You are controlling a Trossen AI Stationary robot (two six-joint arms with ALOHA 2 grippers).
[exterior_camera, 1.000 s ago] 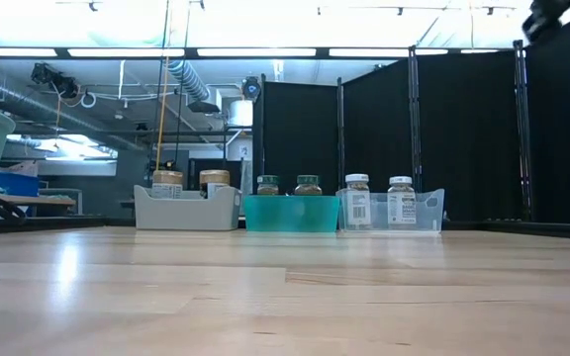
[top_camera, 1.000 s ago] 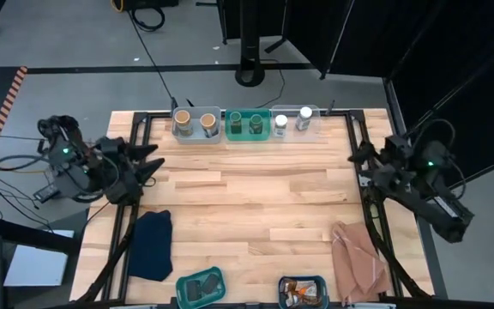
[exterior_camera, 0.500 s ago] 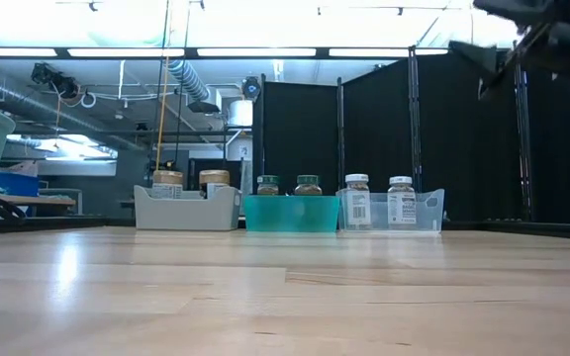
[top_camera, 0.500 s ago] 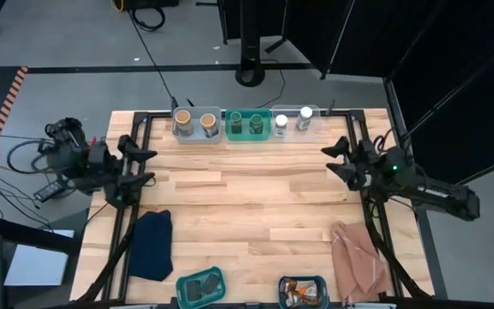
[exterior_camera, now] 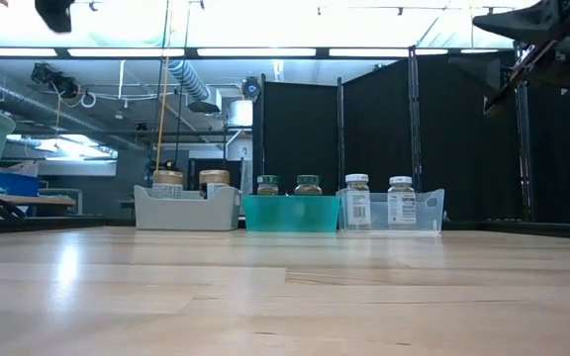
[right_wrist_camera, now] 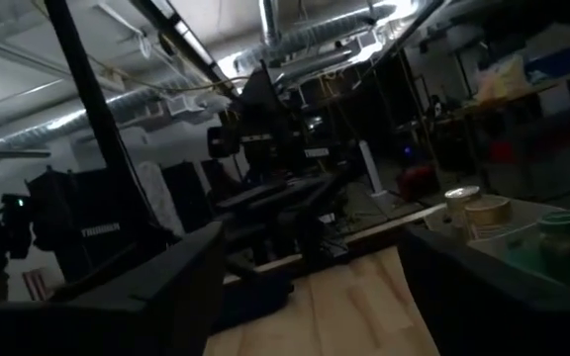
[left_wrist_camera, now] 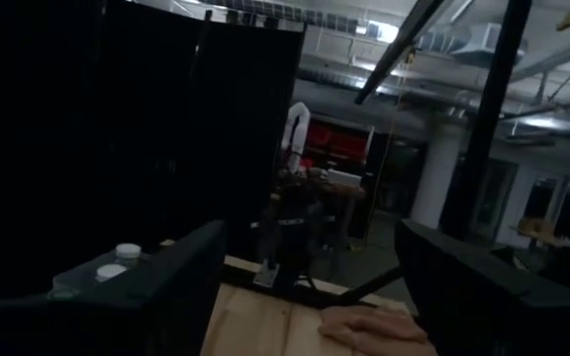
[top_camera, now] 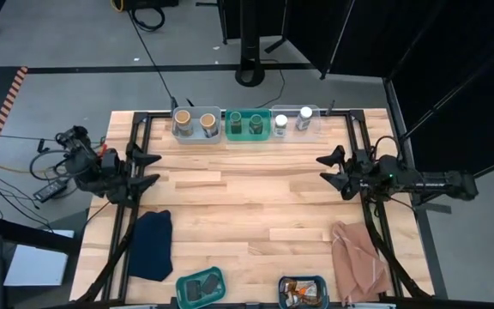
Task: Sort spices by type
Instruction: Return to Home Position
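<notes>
Six spice jars stand in three bins along the far edge: tan-topped jars (top_camera: 194,123) in a grey bin, green-topped jars (top_camera: 246,124) in a teal bin, white-topped jars (top_camera: 292,118) in a clear bin. Two dark boxes (top_camera: 199,291) lie in a teal bin at the near edge. Brown packets (top_camera: 301,293) lie in a blue bin beside it. My left gripper (top_camera: 150,167) hangs open over the table's left edge. My right gripper (top_camera: 328,169) hangs open over the right side, high above the wood (exterior_camera: 508,44). The two grippers face each other.
A dark blue cloth (top_camera: 153,244) lies at the near left and a pinkish-brown cloth (top_camera: 358,257) at the near right. Bare wood (top_camera: 247,197) stretches between the two grippers. Black frame rails (top_camera: 135,129) run along the table's left, right and far edges.
My right gripper has swung toward the table's left, coming in over the right edge, and its arm has stretched out level. My left arm has flattened out as well, with its gripper staying over the left edge. No spice has moved.
</notes>
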